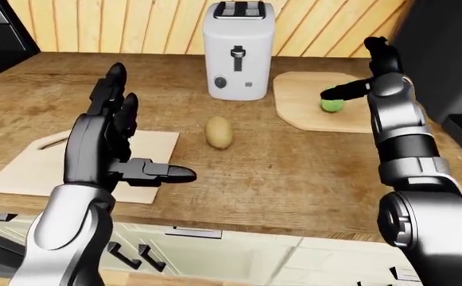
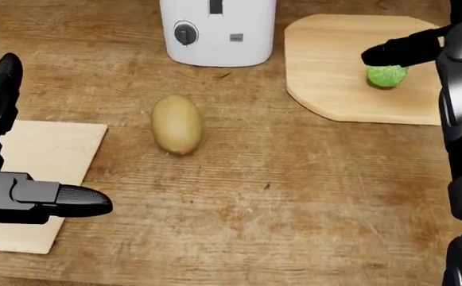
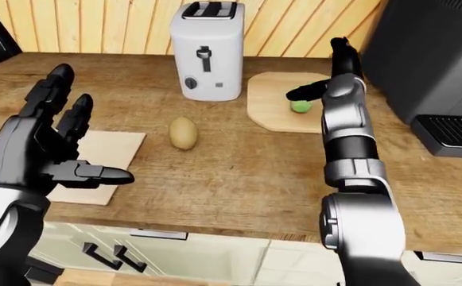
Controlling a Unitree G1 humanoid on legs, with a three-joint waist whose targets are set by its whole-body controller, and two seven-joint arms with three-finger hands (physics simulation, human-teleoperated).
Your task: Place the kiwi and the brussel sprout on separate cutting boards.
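Note:
The green brussel sprout [image 2: 386,76] lies on the rounded right cutting board [image 2: 330,71], apart from any finger. My right hand [image 1: 356,76] is open just above it, thumb stretched out over the sprout. The tan kiwi [image 2: 176,125] lies on the bare wooden counter between the two boards, below the toaster. The pale left cutting board [image 2: 52,149] is bare. My left hand [image 1: 135,134] is open and empty above that board, to the left of the kiwi.
A white toaster [image 2: 217,30] stands at the top middle, between the boards. A large black appliance [image 3: 437,59] stands at the right. The counter's near edge [image 1: 255,229] runs above the cabinet drawers. A wooden slat wall [image 1: 135,24] backs the counter.

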